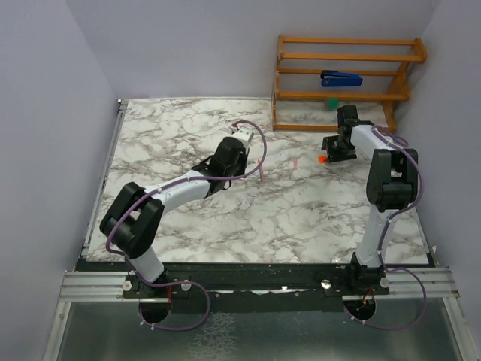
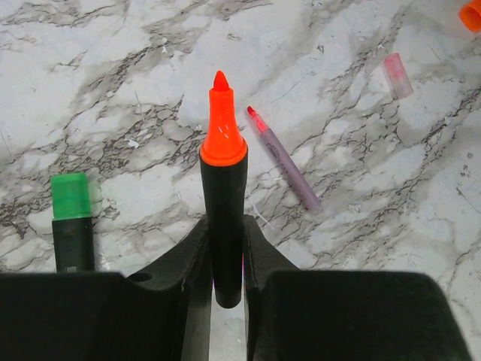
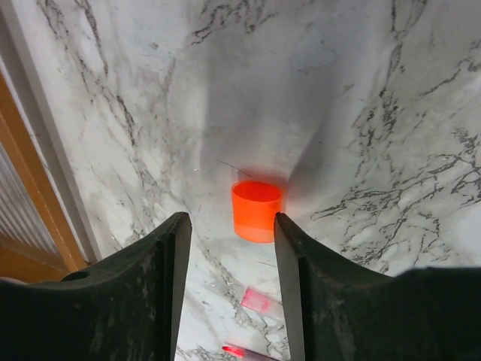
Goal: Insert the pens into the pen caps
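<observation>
My left gripper (image 2: 224, 226) is shut on a black pen with an orange tip (image 2: 223, 162), which points forward above the table; it also shows in the top view (image 1: 239, 150). A green-ended black pen (image 2: 72, 222) lies to its left. The slim pink pen (image 2: 285, 159) lies ahead on the right, as the top view also shows (image 1: 261, 167). My right gripper (image 3: 230, 222) is open and low over the table, its fingers either side of the upright orange cap (image 3: 256, 210), not touching it. The cap (image 1: 322, 159) sits beside the right gripper (image 1: 337, 149). A green cap (image 1: 331, 103) lies by the rack.
A small pink cap (image 1: 297, 161) lies on the marble between the arms, also seen from the right wrist (image 3: 258, 301). A wooden rack (image 1: 346, 94) stands at the back right with a blue stapler-like object (image 1: 342, 77) on it. Walls close three sides.
</observation>
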Available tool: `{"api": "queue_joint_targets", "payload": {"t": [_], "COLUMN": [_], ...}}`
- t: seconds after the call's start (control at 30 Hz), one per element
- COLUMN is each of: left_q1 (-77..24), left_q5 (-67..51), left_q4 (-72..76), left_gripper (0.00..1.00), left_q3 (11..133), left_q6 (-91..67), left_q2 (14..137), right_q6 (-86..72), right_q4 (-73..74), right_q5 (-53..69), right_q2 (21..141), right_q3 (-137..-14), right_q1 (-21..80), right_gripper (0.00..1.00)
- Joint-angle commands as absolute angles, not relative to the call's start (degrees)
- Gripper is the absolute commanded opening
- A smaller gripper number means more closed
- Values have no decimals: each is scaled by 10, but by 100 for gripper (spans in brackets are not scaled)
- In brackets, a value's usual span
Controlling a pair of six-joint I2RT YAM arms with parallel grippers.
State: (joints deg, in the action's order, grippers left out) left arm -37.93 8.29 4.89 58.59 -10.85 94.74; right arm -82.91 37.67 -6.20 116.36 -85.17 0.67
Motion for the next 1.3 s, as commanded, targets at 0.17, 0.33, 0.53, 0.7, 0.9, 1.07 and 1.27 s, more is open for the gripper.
{"api": "queue_joint_targets", "payload": {"t": [0.17, 0.33, 0.53, 0.7, 0.9, 1.07, 1.27], "left_q1": [-372, -367, -357, -351, -347, -345, -343], "left_q5": [67, 64, 58, 52, 45, 41, 39], "left_q4": [40, 41, 42, 43, 43, 41, 34], "left_gripper": [0, 0, 0, 0, 0, 0, 0], "left_q3": [602, 598, 592, 589, 590, 594, 597], "left_q6": [-101, -100, -99, -98, -98, -99, -101], "left_q2": [933, 932, 929, 927, 932, 936, 936], "right_q6": [-830, -812, -811, -813, -813, -806, -804], "right_q4": [473, 517, 531, 533, 535, 537, 536], "right_q5": [-62, -63, -64, -65, -65, -55, -37], "right_q2": [1209, 1229, 1240, 1255, 1277, 1289, 1291], "right_q3": [-925, -959, -969, -980, -990, -998, -988], "right_q1": [3, 3, 3, 3, 3, -8, -14], "right_gripper": [49, 49, 48, 48, 47, 23, 0]}}
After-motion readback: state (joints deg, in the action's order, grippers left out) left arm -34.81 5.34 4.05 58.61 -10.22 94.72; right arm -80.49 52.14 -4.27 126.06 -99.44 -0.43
